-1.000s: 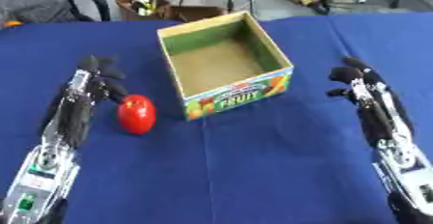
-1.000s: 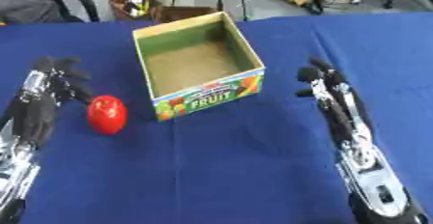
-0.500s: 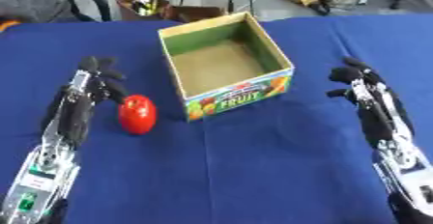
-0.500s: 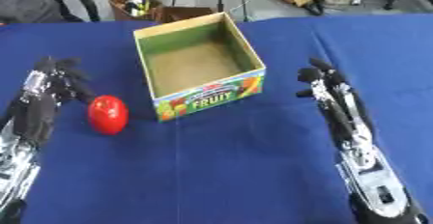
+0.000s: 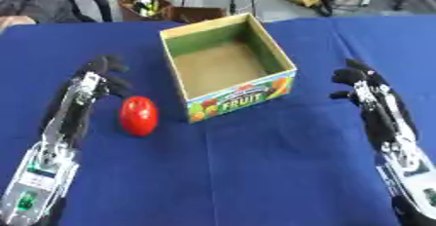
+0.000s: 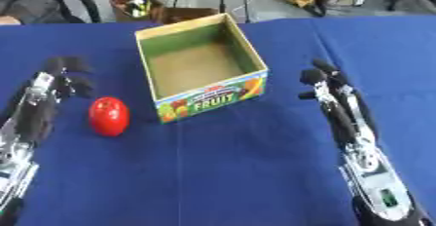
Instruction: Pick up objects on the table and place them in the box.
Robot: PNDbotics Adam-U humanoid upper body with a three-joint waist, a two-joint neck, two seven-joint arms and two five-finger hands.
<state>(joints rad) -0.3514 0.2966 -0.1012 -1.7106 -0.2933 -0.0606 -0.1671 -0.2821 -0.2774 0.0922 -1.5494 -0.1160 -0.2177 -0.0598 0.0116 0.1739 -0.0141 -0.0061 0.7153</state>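
on the left side of the blue table [image 5: 255, 171] the robot's left hand [image 5: 100, 74] lies low over the cloth, fingers slack and spread, holding nothing. just beside it, toward the middle, a red rounded object [image 5: 138, 115] rests on the cloth, near the fingers but apart from them; it looks like a tomato or an apple, though the view is too soft to tell which. further right stands the open cardboard box [image 5: 281, 71], green inside with a brown floor, its front printed with fruit pictures and the word fruit. nothing shows inside it. right of the box, well apart from it, the right hand [image 6: 322, 80] rests over the cloth with fingers relaxed and empty.
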